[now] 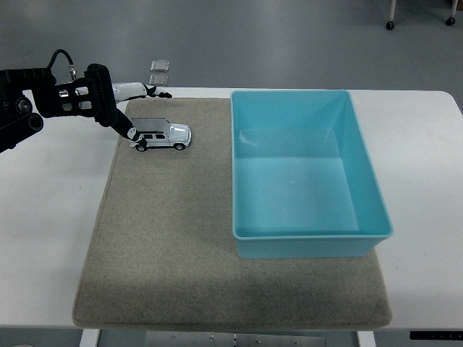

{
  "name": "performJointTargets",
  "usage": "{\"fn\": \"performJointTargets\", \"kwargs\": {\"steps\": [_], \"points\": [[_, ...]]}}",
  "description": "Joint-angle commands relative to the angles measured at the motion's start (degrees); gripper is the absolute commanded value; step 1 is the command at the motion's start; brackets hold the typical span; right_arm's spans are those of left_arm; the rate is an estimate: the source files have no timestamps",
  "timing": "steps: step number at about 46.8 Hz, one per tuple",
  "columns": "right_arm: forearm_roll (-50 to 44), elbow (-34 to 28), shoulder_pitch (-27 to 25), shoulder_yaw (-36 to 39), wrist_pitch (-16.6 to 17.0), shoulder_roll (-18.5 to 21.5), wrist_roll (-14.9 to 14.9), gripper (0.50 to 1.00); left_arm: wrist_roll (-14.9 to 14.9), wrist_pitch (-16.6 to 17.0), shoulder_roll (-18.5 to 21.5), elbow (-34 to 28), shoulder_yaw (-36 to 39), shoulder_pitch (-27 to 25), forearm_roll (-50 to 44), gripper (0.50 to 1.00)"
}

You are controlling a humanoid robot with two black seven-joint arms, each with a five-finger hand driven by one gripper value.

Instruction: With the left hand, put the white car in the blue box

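The white toy car (pixel 168 135) stands on the grey mat (pixel 166 238) at its far left part, nose pointing right toward the blue box (pixel 236 173). My left hand (pixel 145 114) comes in from the left and is low over the car's rear end. Its thumb (pixel 133 133) reaches down at the car's rear near corner, and the other fingers (pixel 153 92) stretch out beyond the car's far side. The fingers are spread and hold nothing. The box is open-topped with nothing inside it, a short gap to the right of the car.
The mat lies on a white table (pixel 51 217). The blue box covers the mat's right half. Two small clear pieces (pixel 160 66) lie beyond the table's far edge.
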Motion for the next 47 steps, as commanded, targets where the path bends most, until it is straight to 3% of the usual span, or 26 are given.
{"fn": "performJointTargets", "kwargs": {"steps": [1, 18, 33, 47], "points": [[-0.05, 0.0, 0.0, 0.0, 0.0, 0.0, 0.0, 0.936, 0.0, 0.55, -0.2, -0.07, -0.08, 0.07, 3.27, 0.996], [0.03, 0.0, 0.0, 0.0, 0.0, 0.0, 0.0, 0.936, 0.62, 2.92, -6.43, 5.82, 0.01, 1.3, 3.62, 0.996], [0.03, 0.0, 0.0, 0.0, 0.0, 0.0, 0.0, 0.936, 0.7, 3.45, -7.32, 6.09, 0.18, 1.3, 3.71, 0.996], [0.03, 0.0, 0.0, 0.0, 0.0, 0.0, 0.0, 0.936, 0.79, 3.54, -7.4, 6.17, 0.18, 1.3, 3.71, 0.926]]}}
